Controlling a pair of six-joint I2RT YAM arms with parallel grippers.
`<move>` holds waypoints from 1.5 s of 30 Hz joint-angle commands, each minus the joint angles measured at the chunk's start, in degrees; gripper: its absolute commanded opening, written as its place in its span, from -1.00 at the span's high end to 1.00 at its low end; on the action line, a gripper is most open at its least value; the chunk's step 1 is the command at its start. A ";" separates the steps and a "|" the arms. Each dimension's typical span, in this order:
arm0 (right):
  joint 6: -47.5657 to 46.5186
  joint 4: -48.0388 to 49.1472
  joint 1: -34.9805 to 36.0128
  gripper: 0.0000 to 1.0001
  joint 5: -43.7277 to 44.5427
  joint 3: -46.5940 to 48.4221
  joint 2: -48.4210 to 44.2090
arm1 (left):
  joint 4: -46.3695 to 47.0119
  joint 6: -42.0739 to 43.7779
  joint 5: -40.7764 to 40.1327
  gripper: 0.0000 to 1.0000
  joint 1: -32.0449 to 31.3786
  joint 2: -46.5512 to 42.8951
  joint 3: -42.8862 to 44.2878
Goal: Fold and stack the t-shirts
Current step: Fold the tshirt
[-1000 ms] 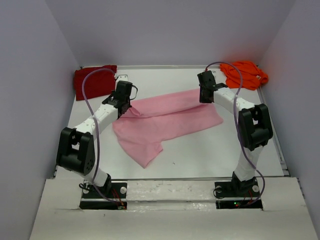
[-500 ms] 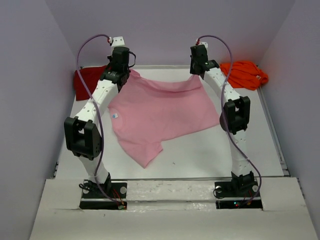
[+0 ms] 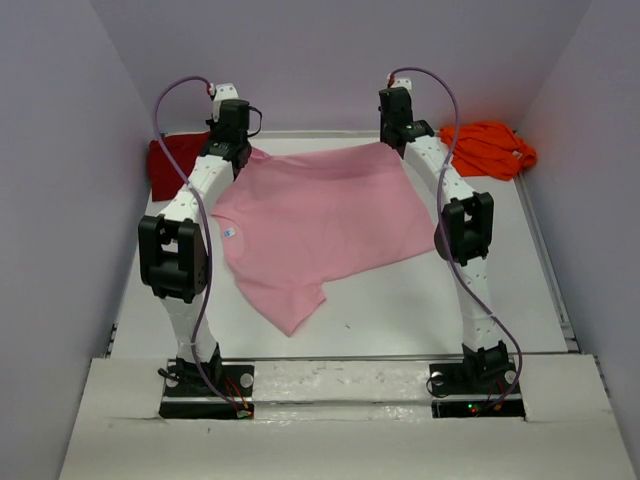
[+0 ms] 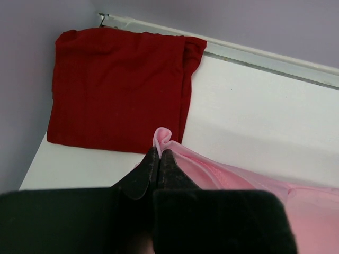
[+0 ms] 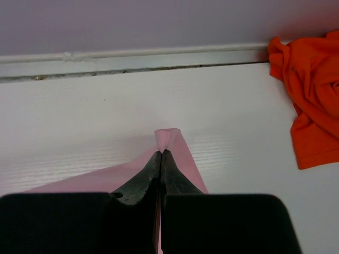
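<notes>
The light pink t-shirt (image 3: pixel 315 215) is stretched out between both arms over the table's middle, its near part lying on the table. My left gripper (image 3: pixel 243 152) is shut on its far left corner (image 4: pixel 162 136). My right gripper (image 3: pixel 392 148) is shut on its far right corner (image 5: pixel 167 136). The dark red t-shirt (image 3: pixel 170 162) lies folded at the far left; it also shows in the left wrist view (image 4: pixel 116 87). The bright orange t-shirt (image 3: pixel 490 148) lies crumpled at the far right; it also shows in the right wrist view (image 5: pixel 310 95).
The white table (image 3: pixel 400 300) ends at a back rail (image 5: pixel 132 58) against the purple wall. Purple walls stand close on the left and right sides.
Both arms have lifted and carried the pink t-shirt's far corners toward the back wall. The shirt went from bunched to spread wide and taut.
</notes>
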 commanded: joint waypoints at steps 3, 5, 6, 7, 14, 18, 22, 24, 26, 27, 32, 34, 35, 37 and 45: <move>-0.53 4.24 -0.18 1.00 -0.27 0.33 0.40 | 2.32 0.29 -0.96 1.00 1.07 -2.29 -0.42; 0.79 3.54 -0.18 1.00 -0.27 -3.79 -0.83 | 1.88 -0.50 0.80 1.00 1.07 -2.99 -2.79; 1.06 3.54 -0.18 1.00 -0.44 -5.46 -1.62 | 1.70 -0.77 1.58 1.00 1.07 -3.26 -3.41; 1.41 3.54 -0.18 1.00 -0.27 -7.22 -3.28 | 0.39 -1.55 2.11 1.00 1.07 -3.43 -3.85; 4.57 3.71 -0.18 1.00 -0.80 -20.85 -9.35 | -1.73 -3.76 7.21 1.00 1.07 -6.42 -11.13; 5.10 3.71 -0.18 1.00 -0.62 -24.54 -11.82 | -1.64 -3.49 8.44 1.00 0.98 -8.62 -14.31; 4.84 3.71 -0.18 1.00 0.26 -27.09 -14.71 | -2.08 -3.49 9.33 1.00 0.54 -11.51 -15.36; 4.23 3.63 -0.18 1.00 0.78 -27.36 -16.29 | -2.52 -3.49 9.59 1.00 0.54 -12.40 -15.54; 3.87 3.54 -0.18 1.00 1.49 -28.15 -17.44 | -2.96 -3.58 11.25 1.00 0.54 -13.45 -15.72; 3.70 3.54 -0.18 1.00 1.75 -28.50 -18.58 | -3.83 -3.76 11.43 1.00 0.45 -13.80 -15.81; 4.31 3.45 -0.18 1.00 1.66 -30.88 -19.91 | -3.40 -3.76 11.52 1.00 0.01 -16.00 -18.26; 4.92 3.28 -0.18 1.00 1.40 -31.32 -19.38 | -3.22 -3.93 12.22 1.00 0.01 -15.74 -19.31; 5.19 3.36 -0.18 1.00 1.14 -31.75 -19.38 | -3.22 -4.28 12.40 1.00 -0.07 -15.65 -19.50; 5.54 3.36 -0.18 1.00 0.70 -32.19 -18.94 | -2.79 -4.29 12.49 1.00 -0.34 -15.30 -20.20; 7.30 3.45 -0.18 1.00 0.44 -35.44 -17.88 | -2.61 -3.76 12.31 1.00 -1.74 -14.16 -21.78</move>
